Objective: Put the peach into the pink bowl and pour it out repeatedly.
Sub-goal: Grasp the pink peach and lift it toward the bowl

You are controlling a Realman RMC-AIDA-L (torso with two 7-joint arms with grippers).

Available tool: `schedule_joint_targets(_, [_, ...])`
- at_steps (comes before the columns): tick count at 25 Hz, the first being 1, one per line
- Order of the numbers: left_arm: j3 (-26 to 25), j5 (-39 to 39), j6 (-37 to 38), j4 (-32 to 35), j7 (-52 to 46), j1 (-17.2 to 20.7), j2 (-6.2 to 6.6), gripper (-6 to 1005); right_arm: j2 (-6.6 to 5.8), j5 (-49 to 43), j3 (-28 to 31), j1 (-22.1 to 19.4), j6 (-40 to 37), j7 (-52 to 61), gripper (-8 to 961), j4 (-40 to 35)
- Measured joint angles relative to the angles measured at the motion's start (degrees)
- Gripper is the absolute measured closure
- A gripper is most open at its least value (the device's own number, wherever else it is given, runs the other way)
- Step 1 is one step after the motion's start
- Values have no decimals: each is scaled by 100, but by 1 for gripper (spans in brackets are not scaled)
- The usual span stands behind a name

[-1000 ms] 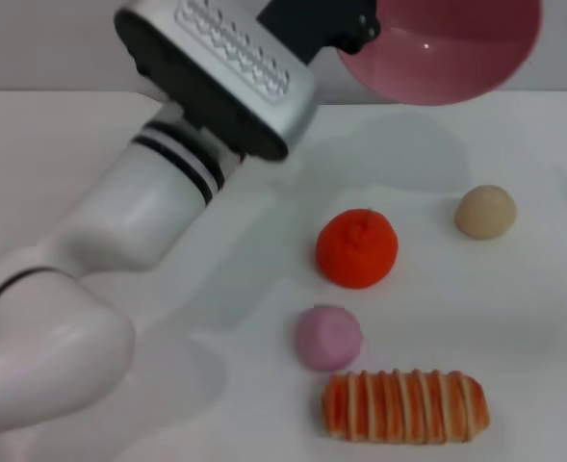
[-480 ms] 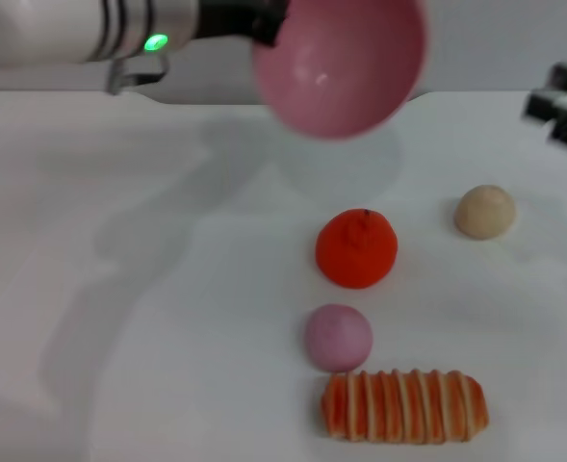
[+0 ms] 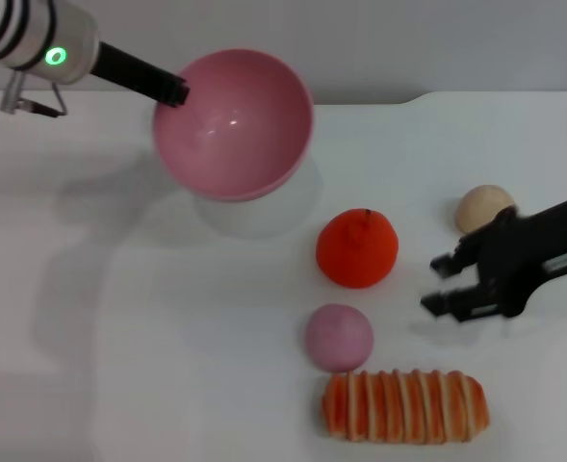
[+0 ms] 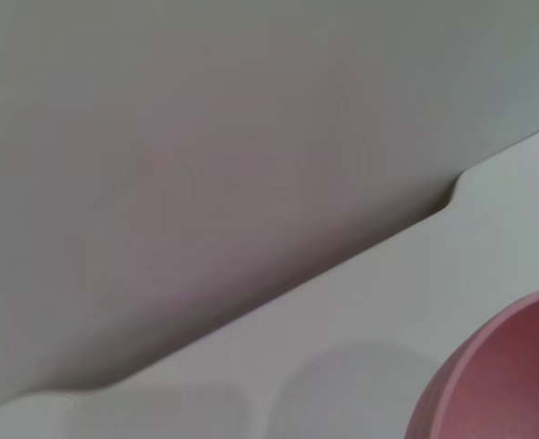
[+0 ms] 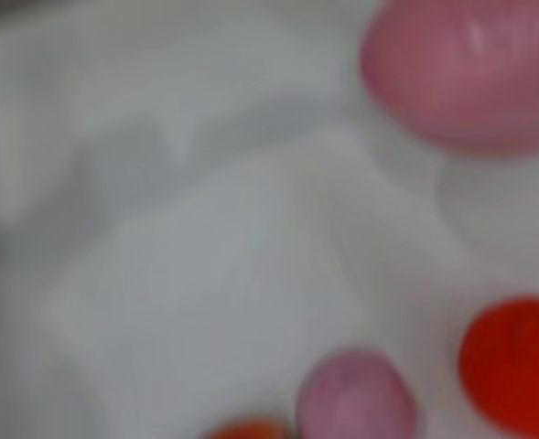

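Table [image 3: 148, 385] spreads white under me, its far edge meeting a grey wall. Raised over its far left part is the pink bowl [image 3: 233, 125], which I hold by its left rim with my left gripper [image 3: 175, 92]; the jaws are clamped on that rim, and the bowl tips its empty inside toward me, clear of the surface, with its shadow below. My left arm reaches in from the far left, a green light glowing on the wrist.

My right arm comes in low from the right edge, and my right gripper [image 3: 442, 284] hangs with its dark fingers [image 3: 453, 261] spread apart, pointing left and holding nothing, well right of the peach.

An orange-red fruit [image 3: 357, 248] sits near the middle. A striped bread roll [image 3: 405, 406] lies at the near edge. A beige ball [image 3: 482, 207] rests far right, partly behind my right gripper. The peach [image 3: 339, 337] sits on the table between the orange-red fruit and the roll, just beyond the roll.
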Motion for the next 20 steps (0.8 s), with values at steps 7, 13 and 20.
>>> schedule_joint_targets(7, [-47,28,165,0,-106,120,136,960,19,-746,-1447,529,1226,253,548,1092])
schedule_joint_targets(13, [-124,59,418,10,-108,311,195,960,48,-697,-2002,825,1844,267,553,1717])
schedule_joint_targets(20, [-92,66,407,22,-104,407,154,960,55,-385,-2384,866,2164,267,558,1725])
